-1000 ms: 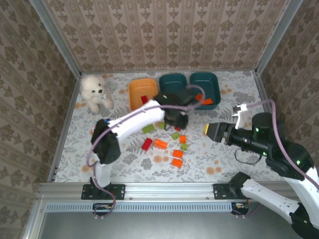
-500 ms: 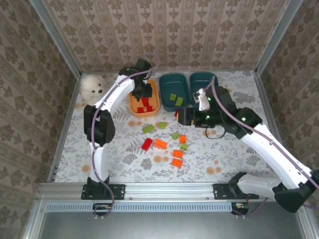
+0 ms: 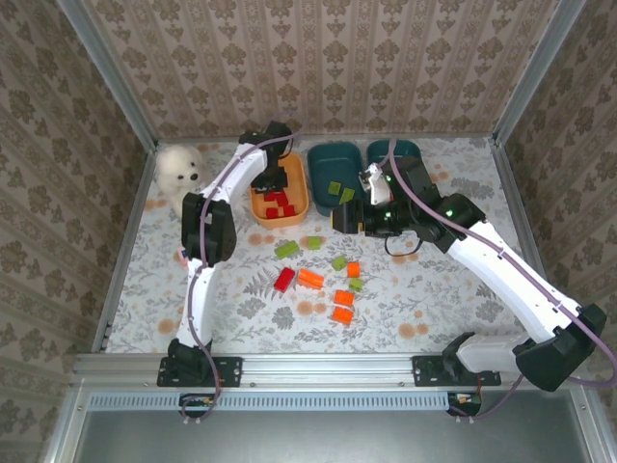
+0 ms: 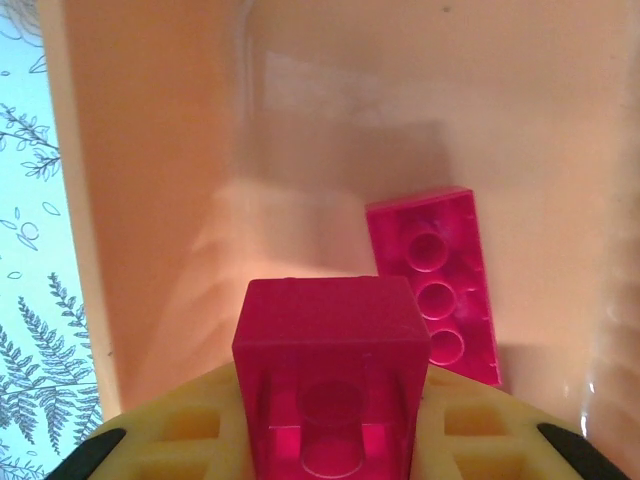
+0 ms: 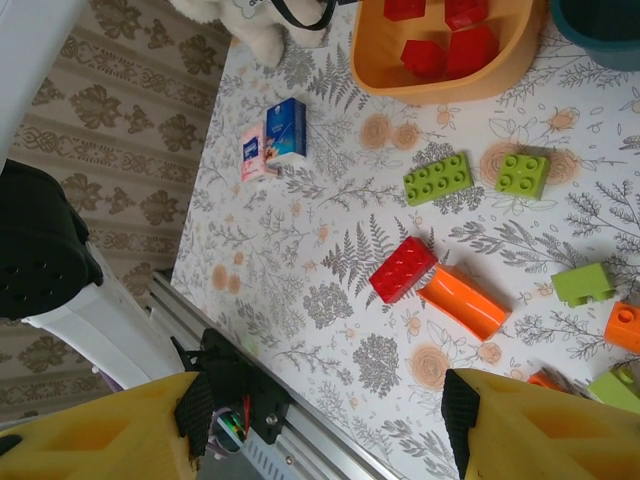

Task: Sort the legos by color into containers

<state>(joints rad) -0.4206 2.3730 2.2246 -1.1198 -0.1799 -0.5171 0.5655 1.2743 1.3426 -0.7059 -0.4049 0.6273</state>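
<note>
Since half a second ago the left arm (image 3: pixel 224 188) has bent tighter, staying reached over the orange container (image 3: pixel 275 221) with the left jaws clamped on a red lego (image 4: pixel 330 370), a second red lego (image 4: pixel 435 285) lying just beyond them, while the right jaws, apart and empty, have edged toward the teal container (image 3: pixel 328 164).

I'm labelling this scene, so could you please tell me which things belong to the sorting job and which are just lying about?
Job: loose legos; red lego in left gripper; orange tub; left teal tub; right teal tub.
Lying about: white plush toy; blue-and-white packets.
</note>
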